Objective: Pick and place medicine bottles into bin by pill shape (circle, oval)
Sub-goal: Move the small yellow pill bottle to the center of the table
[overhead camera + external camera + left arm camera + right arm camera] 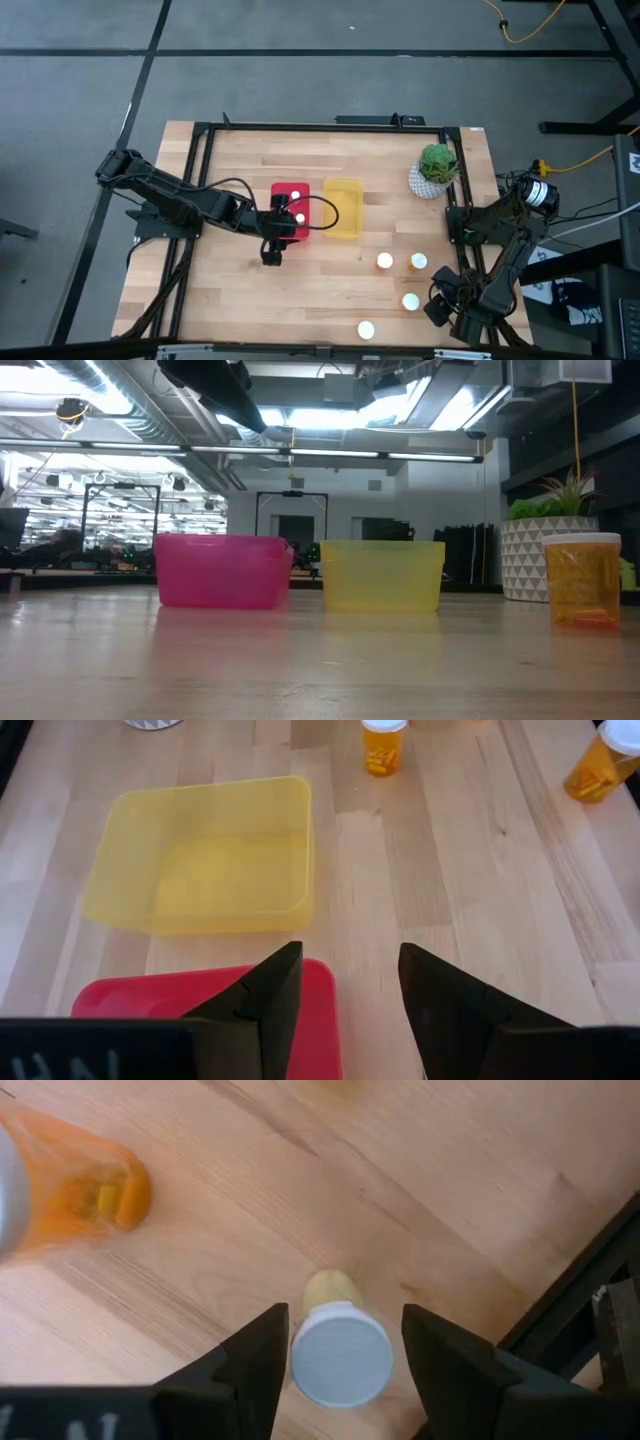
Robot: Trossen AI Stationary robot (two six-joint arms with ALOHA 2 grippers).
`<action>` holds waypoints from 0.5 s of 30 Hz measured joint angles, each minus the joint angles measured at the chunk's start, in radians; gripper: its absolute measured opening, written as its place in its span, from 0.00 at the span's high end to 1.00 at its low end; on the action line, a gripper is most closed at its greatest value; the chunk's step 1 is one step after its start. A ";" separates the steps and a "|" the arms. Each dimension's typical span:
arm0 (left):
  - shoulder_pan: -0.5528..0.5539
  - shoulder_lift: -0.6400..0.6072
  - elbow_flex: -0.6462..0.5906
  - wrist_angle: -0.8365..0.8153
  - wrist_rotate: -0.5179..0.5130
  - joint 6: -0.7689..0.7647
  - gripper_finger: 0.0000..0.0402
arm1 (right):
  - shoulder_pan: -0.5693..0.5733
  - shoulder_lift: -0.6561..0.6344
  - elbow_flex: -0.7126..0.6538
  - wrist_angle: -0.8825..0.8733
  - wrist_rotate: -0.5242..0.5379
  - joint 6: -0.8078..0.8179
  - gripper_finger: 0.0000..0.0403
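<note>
Left gripper point(345, 1010) hovers over the red bin point(291, 208), fingers spread, empty. Right gripper point(340, 1365), fingers spread, straddles a white-capped bottle point(340, 1355) without visible contact, well away from the red bin.

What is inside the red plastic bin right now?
In the high view, two white-capped medicine bottles sit inside the red plastic bin. The left gripper hangs over the bin's near edge and covers part of its floor, so anything beneath it is hidden.

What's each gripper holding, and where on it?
Left gripper: nothing, open above the red bin. Right gripper: fingers straddle a bottle's white cap; contact cannot be told.
</note>
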 joint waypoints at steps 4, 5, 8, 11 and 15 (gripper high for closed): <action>0.000 0.000 0.000 0.000 0.000 0.000 0.60 | 0.000 0.000 0.000 0.000 -0.005 0.005 0.57; 0.000 0.000 0.000 0.000 0.000 0.000 0.60 | 0.000 0.000 0.000 -0.001 -0.006 0.008 0.59; 0.000 0.000 0.000 0.000 0.000 0.000 0.60 | 0.000 0.000 0.000 -0.001 -0.007 0.026 0.66; 0.000 0.000 0.000 0.000 0.000 0.000 0.60 | 0.000 0.000 0.000 -0.001 -0.007 0.034 0.72; 0.000 0.000 0.000 0.000 0.000 0.000 0.60 | 0.000 0.000 0.001 -0.001 -0.008 0.035 0.73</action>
